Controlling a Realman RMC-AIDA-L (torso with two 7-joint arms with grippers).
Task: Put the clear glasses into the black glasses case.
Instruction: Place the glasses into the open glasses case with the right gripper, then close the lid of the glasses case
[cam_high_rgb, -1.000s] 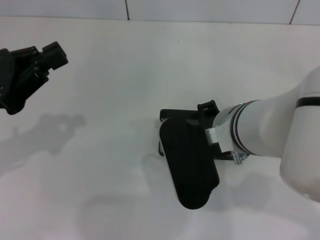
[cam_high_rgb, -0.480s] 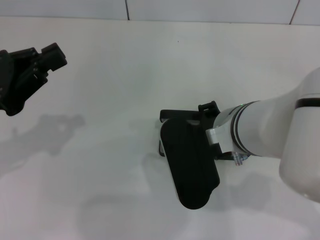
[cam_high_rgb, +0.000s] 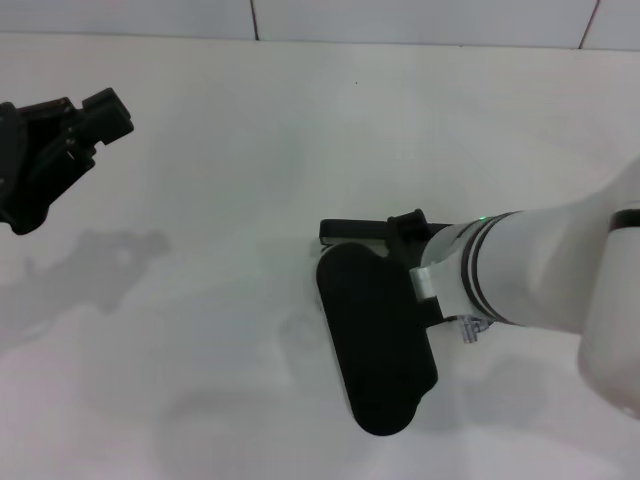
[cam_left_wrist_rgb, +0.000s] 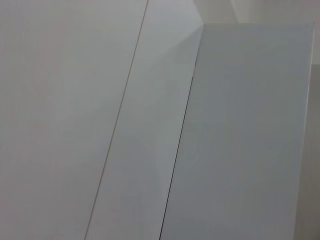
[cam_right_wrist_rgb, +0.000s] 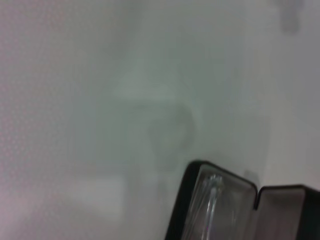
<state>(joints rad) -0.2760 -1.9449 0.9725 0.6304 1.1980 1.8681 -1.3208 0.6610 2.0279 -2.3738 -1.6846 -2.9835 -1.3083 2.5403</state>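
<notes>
A: Item one, nearest the robot?

B: The slim matte black glasses case (cam_high_rgb: 378, 340) with rounded corners, on the white table (cam_high_rgb: 220, 330), near centre-right. In the head view the right gripper's black housing faces the camera and hides the inside. In the right wrist view the case (cam_right_wrist_rgb: 220, 210) stands open, showing a grey lining.

A: And the task's other item?

B: The clear, colourless plastic glasses (cam_right_wrist_rgb: 212, 200) lie inside the open case, only faintly visible against the lining in the right wrist view. In the head view the right gripper hides them.

A: Right arm?

B: A white arm with black bands reaches in from the right. The right gripper (cam_high_rgb: 408, 232) sits over the middle of the case. Whether its fingers are spread or closed, cannot tell; most of it is hidden.

A: Farther off?

B: The black left gripper (cam_high_rgb: 85, 115) hangs above the table at far left, well apart from the case, fingers nearly closed, holding nothing. Its wrist view shows only pale panels.

A: Farthest?

B: A white tiled wall (cam_high_rgb: 420, 20) along the table's far edge.
</notes>
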